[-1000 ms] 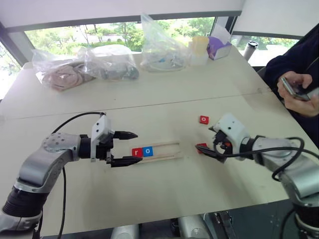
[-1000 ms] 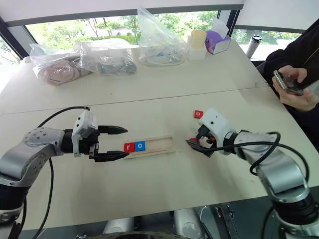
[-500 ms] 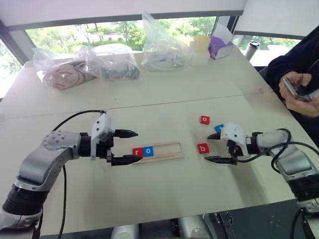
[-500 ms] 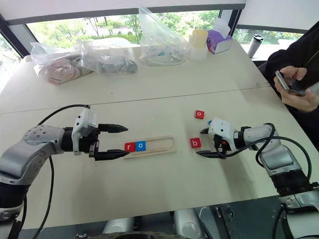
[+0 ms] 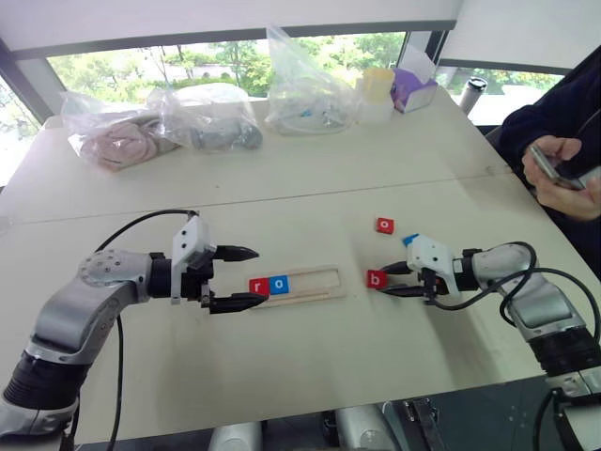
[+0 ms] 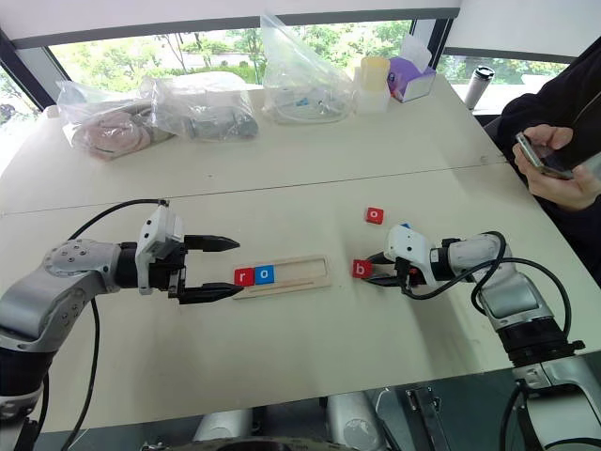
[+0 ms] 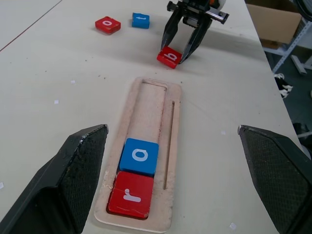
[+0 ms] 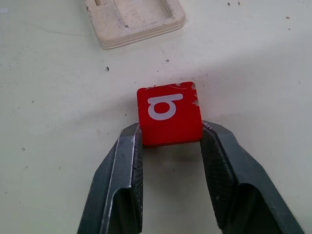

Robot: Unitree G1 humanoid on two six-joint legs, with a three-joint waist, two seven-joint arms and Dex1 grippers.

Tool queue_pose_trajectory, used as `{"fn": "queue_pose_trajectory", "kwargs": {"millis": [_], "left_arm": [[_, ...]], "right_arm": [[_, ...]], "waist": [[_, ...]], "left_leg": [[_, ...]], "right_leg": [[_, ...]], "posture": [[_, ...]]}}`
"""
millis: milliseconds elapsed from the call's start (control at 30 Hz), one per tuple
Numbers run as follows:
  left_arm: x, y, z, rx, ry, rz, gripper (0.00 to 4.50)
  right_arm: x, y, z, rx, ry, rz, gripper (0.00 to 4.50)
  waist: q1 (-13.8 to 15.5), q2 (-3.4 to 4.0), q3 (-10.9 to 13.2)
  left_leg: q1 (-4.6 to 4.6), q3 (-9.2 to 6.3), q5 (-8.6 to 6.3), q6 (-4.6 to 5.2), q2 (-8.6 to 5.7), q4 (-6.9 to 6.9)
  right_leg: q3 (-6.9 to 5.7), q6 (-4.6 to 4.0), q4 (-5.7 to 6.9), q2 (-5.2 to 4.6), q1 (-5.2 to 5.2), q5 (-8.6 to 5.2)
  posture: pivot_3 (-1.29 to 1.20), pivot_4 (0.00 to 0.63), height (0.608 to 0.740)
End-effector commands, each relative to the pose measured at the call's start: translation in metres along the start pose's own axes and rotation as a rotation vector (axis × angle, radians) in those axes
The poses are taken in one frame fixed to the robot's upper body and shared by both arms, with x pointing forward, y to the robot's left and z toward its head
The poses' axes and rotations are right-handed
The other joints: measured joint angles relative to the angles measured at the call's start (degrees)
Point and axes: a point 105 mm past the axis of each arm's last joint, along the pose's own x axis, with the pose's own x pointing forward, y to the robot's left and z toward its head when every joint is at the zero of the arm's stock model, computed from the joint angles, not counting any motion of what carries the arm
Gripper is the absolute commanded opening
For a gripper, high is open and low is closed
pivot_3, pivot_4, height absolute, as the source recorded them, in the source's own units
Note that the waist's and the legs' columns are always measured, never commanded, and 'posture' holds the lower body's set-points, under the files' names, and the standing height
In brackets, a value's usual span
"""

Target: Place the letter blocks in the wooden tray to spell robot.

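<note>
Right claw (image 8: 170,146) is clamped on the small red square "b" tile (image 8: 169,120), which sits on the pale worktop (image 5: 282,366) just past the empty end of the long pale wooden tray (image 7: 146,146). Tray's got the red "r" tile (image 7: 129,194) and blue "o" tile (image 7: 140,156) in it. Left claw (image 5: 246,277) gapes wide, holding nothing, beside the tray's "r" end.

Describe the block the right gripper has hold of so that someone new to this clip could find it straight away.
On the pale table, look just past the empty end of the wooden tray, toward the robot's right. There the right gripper is shut on the red b block. Of the three loose blocks, it lies nearest the tray; the red o block and the blue block lie farther off.
</note>
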Motion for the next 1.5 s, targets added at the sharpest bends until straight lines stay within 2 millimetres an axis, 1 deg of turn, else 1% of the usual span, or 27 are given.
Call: {"fn": "queue_pose_trajectory", "kwargs": {"millis": [33,67,167,233,367,433,567,800,933,1167,1500], "left_arm": [[-0.002,-0.003,0.008,0.043,-0.013,0.001,4.50],[-0.003,-0.004,0.007,0.041,-0.012,0.000,4.50],[-0.003,-0.007,0.006,0.035,-0.009,-0.008,4.50],[-0.005,-0.012,0.005,0.028,-0.002,-0.024,4.50],[-0.014,-0.017,-0.001,0.033,0.041,-0.039,4.50],[-0.019,-0.019,-0.004,0.046,0.068,-0.040,4.50],[-0.021,-0.018,-0.004,0.057,0.076,-0.029,4.50],[-0.019,-0.021,-0.004,0.059,0.072,-0.023,4.50],[-0.016,-0.022,-0.004,0.059,0.066,-0.017,4.50],[-0.014,-0.022,-0.004,0.055,0.057,-0.011,4.50],[-0.012,-0.020,-0.004,0.059,0.052,-0.004,4.50]], "right_arm": [[0.002,-0.003,0.035,-0.102,-0.057,-0.002,1.10],[0.004,-0.002,0.049,-0.125,-0.081,0.012,1.10],[0.013,0.007,0.075,-0.151,-0.123,0.061,1.10],[0.023,0.013,0.085,-0.161,-0.131,0.096,1.10],[0.043,0.019,0.095,-0.168,-0.130,0.133,1.10],[0.054,0.021,0.096,-0.186,-0.104,0.150,1.10],[0.067,0.024,0.096,-0.208,-0.077,0.180,1.10],[0.080,0.025,0.098,-0.232,-0.067,0.202,1.10],[0.088,0.019,0.096,-0.233,-0.057,0.183,1.10],[0.093,0.013,0.095,-0.234,-0.052,0.168,1.10],[0.095,0.016,0.095,-0.227,-0.053,0.187,1.10]], "waist": [[0.0,0.00,0.0],[-0.1,0.05,0.0],[-0.1,0.12,0.1],[0.1,0.11,0.1],[0.2,0.12,0.1],[0.2,0.12,0.1],[0.3,0.12,0.1],[0.2,0.12,0.1],[0.0,0.12,0.1],[0.1,0.12,0.1],[0.1,0.12,0.1]], "left_leg": [[0.00,0.00,0.00,0.00,0.00,0.00],[0.00,0.00,0.00,0.00,0.00,-0.01],[0.02,0.01,0.00,-0.01,0.04,-0.01],[0.00,-0.11,0.01,-0.02,0.05,-0.01],[-0.05,-0.12,0.01,-0.02,0.05,-0.03],[-0.07,-0.11,0.02,-0.03,0.04,0.00],[-0.07,-0.07,0.04,-0.07,0.03,0.03],[-0.07,-0.08,0.04,-0.07,0.04,0.03],[-0.05,-0.08,0.04,-0.07,0.05,0.02],[-0.06,-0.08,0.04,-0.07,0.04,0.02],[-0.05,-0.08,0.04,-0.07,0.04,0.02]], "right_leg": [[0.00,0.00,0.00,0.00,0.00,0.00],[0.00,0.00,0.00,0.00,0.00,0.00],[0.01,0.00,0.03,0.00,-0.03,0.03],[-0.04,0.00,0.04,0.01,-0.02,0.02],[-0.06,-0.03,0.01,-0.02,-0.02,0.01],[-0.06,-0.04,0.00,-0.03,-0.03,0.01],[-0.07,-0.21,0.00,-0.07,-0.02,-0.08],[-0.07,-0.06,0.01,-0.05,-0.02,0.01],[-0.08,-0.07,0.02,-0.03,-0.03,0.02],[-0.08,-0.06,0.02,-0.03,-0.03,0.03],[-0.08,-0.06,0.03,-0.04,-0.03,0.03]], "posture": [[0.00,0.150,0.740],[0.00,0.150,0.740],[0.00,0.150,0.740],[0.00,0.150,0.740],[0.00,0.150,0.740],[0.00,0.150,0.740],[0.00,0.150,0.740],[0.00,0.150,0.740],[0.00,0.150,0.740],[0.00,0.150,0.740],[0.00,0.150,0.740]]}}
